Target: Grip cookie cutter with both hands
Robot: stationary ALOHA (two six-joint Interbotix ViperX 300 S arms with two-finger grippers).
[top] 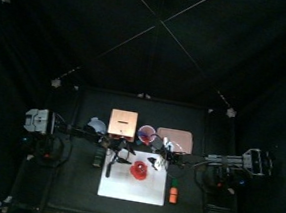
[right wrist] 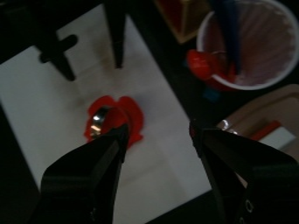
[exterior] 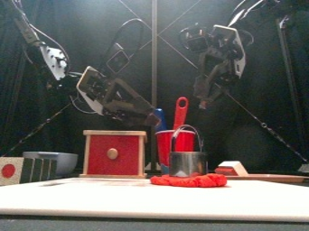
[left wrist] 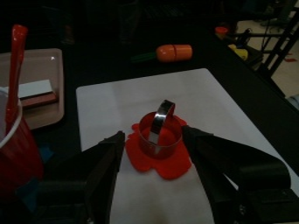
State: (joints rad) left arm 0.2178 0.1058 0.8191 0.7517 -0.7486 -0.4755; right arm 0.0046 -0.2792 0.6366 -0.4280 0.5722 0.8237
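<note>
The small metal ring cookie cutter (left wrist: 163,131), standing on red dough on the white mat (left wrist: 233,114), is framed by the spread left fingers (left wrist: 111,162); the right fingers (right wrist: 111,144), also spread, must be lowered beside it.

Top camera high overhead, front one level and near — both wrist cameras (close) over the white mat (left wrist: 198,105).
</note>
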